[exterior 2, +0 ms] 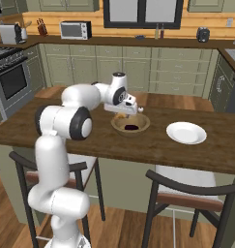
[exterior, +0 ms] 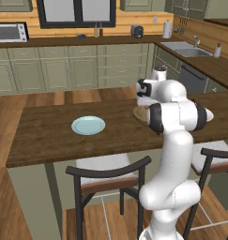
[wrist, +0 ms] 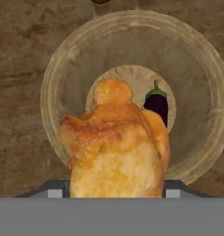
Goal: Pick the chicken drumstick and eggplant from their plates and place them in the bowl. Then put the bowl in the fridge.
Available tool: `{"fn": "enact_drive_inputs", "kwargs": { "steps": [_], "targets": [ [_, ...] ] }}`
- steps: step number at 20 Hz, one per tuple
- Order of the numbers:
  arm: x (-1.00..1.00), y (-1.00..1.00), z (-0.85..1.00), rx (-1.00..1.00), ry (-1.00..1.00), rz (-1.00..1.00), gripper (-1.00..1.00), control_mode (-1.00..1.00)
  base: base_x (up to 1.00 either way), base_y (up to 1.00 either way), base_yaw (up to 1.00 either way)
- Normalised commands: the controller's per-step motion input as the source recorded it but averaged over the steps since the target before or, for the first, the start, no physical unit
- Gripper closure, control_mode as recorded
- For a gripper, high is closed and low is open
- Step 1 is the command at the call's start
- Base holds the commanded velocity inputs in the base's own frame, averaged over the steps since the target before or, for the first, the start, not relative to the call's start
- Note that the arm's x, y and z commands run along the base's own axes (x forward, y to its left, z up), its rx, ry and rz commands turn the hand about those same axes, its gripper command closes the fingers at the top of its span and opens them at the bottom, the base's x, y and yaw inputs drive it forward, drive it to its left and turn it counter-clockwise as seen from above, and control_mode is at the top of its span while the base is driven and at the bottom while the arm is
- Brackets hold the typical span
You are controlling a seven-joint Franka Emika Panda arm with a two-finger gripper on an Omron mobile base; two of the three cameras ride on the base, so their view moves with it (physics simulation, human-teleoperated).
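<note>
Look at the hand view: the chicken drumstick [wrist: 115, 147] sits between the fingers [wrist: 115, 193], part open and clamped on its sides, directly above the bowl [wrist: 62, 83], with the eggplant [wrist: 156, 105] lying on the bowl's floor. From the right base view you see the bowl [exterior 2: 120, 129] on the desk [exterior 2: 104, 140], the hand just over it, and a plate [exterior 2: 186, 132] to its right. The left base view gives you the plate [exterior: 88, 125] well apart from the arm, which hides most of the bowl.
</note>
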Motion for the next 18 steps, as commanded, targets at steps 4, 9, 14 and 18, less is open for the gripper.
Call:
{"fn": "enact_drive_inputs", "kwargs": {
  "steps": [4,9,14,18],
  "targets": [
    [0.0,-0.05,-0.51,0.0,0.0,0.0,1.0,-1.0,0.0,0.0,0.0],
    [0.02,-0.12,-0.42,0.0,0.02,0.0,1.0,-1.0,0.0,0.0,0.0],
    [0.0,0.0,-0.46,0.0,0.03,0.0,1.0,-1.0,0.0,0.0,0.0],
    [0.03,-0.01,-0.28,0.0,0.0,0.0,-1.0,-1.0,0.0,0.0,0.0]
  ]
}}
